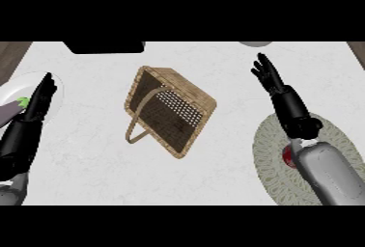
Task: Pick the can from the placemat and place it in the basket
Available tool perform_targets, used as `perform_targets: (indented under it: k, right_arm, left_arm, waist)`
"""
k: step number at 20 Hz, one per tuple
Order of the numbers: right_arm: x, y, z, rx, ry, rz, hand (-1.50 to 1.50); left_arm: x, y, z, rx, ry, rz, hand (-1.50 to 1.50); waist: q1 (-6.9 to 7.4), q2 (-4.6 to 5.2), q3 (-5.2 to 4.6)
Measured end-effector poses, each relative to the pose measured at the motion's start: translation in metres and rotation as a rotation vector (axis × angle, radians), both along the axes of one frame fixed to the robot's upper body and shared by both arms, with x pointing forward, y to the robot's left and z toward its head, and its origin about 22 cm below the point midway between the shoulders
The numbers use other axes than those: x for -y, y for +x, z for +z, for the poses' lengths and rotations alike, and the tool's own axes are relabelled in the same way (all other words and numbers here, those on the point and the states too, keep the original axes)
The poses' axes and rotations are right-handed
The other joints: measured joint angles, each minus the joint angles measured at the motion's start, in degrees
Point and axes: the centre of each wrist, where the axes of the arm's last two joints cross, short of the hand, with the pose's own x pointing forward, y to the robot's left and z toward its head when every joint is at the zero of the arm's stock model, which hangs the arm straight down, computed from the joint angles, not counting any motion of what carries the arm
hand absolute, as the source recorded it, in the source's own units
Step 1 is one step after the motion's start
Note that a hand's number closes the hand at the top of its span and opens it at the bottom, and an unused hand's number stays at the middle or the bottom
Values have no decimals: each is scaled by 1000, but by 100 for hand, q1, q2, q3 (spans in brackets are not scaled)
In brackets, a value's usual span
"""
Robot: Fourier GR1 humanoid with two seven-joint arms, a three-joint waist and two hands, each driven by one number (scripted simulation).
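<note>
A red can (288, 157) sits on the round grey-green placemat (269, 154) at the lower right, mostly hidden beneath my right forearm. My right hand (272, 79) reaches past the placemat toward the far right of the counter, fingers straight, holding nothing. A woven basket (171, 111) with a looped handle lies in the middle of the counter, to the left of the placemat. My left hand (41, 99) rests open at the left edge, fingers pointing up.
A white plate (18, 87) with a green and purple item (14, 110) lies at the left edge under my left hand. A black object (105, 47) stands at the back left and a grey round thing (255, 43) at the back right.
</note>
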Motion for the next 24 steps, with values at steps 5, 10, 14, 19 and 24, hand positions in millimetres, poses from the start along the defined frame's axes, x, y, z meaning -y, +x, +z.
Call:
perform_targets:
  k: [5, 10, 14, 19, 24]
  right_arm:
    - [-7, -1, 10, -111, 47, 138, 150]
    - [-55, -16, 5, -221, 328, 197, -150]
    - [-99, -44, 18, -220, 282, 146, -150]
    - [-86, -33, 54, -117, -2, -27, -150]
    - [-51, -12, 96, -121, -429, -140, -150]
  left_arm:
    - [0, 11, 7, -25, 3, -5, 0]
    - [5, 16, 5, -83, -29, -21, 0]
    - [9, 21, 0, -115, -48, -37, 0]
    - [9, 19, -1, -143, -55, -35, 0]
    - [7, 22, 1, -151, -48, -28, 0]
  waist:
    - [-2, -60, -103]
    - [-90, -92, -103]
    - [-73, -109, -136]
    - [-107, -174, -171]
    - [-154, -208, -200]
